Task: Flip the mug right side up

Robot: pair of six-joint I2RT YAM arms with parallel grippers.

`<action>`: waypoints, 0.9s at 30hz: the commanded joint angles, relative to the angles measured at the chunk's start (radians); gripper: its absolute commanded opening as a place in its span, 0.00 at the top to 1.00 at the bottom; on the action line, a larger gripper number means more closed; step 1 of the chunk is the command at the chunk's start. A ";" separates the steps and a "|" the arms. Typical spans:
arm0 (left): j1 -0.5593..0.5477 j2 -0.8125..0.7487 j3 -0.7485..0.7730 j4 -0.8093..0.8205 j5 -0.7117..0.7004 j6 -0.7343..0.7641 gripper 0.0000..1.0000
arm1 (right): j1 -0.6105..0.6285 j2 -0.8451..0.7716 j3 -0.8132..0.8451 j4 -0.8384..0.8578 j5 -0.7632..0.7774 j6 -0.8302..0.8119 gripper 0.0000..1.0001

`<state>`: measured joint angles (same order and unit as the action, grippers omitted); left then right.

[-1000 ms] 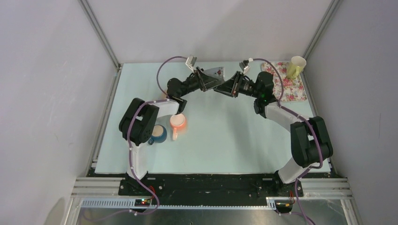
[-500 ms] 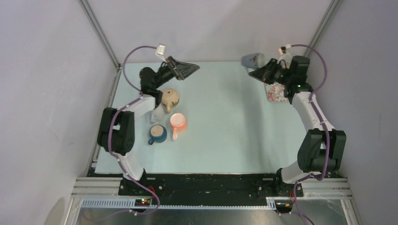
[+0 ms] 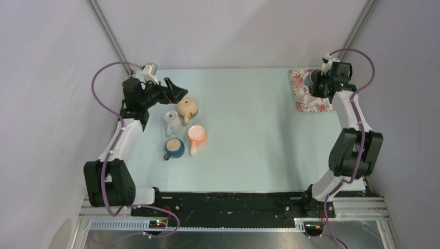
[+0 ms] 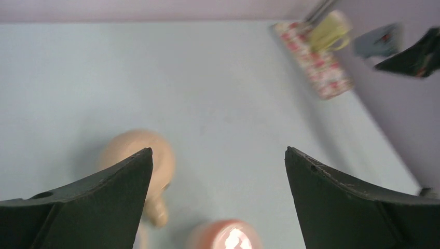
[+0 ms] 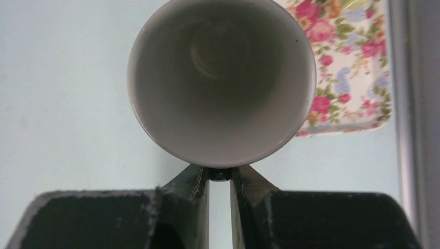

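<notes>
A grey mug [image 5: 220, 78] is held in my right gripper [image 5: 220, 174], whose fingers pinch its handle. Its open mouth faces the wrist camera. In the top view the mug [image 3: 310, 81] and the right gripper [image 3: 317, 83] are at the back right, over the floral mat [image 3: 306, 97]. The left wrist view shows the mug [image 4: 381, 41] in the air past the mat [image 4: 316, 67]. My left gripper [image 3: 176, 91] is open and empty at the back left, above the cluster of cups; its jaws stand wide apart in its wrist view [image 4: 218, 155].
A tan mug [image 3: 188, 108], a pale mug [image 3: 171, 118], an orange mug [image 3: 197, 135] and a blue mug [image 3: 175, 148] stand at the left. A yellow mug [image 4: 327, 33] stands on the mat's far end. Enclosure walls are close behind both grippers.
Both grippers met on the mug at the back centre. The left one let go and swung left. The right one carried the mug right, to over the floral mat.
</notes>
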<state>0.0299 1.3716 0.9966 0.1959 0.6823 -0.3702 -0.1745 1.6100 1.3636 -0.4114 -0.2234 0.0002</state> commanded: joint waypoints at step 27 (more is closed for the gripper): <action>0.185 -0.161 -0.143 -0.523 -0.329 0.615 0.00 | 0.055 0.821 0.917 -0.131 0.302 -0.164 1.00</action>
<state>0.2108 1.2324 0.8642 -0.3058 0.3885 0.1833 -0.1390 2.4351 2.1853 -0.5827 0.0799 -0.1371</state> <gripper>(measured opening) 0.995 0.164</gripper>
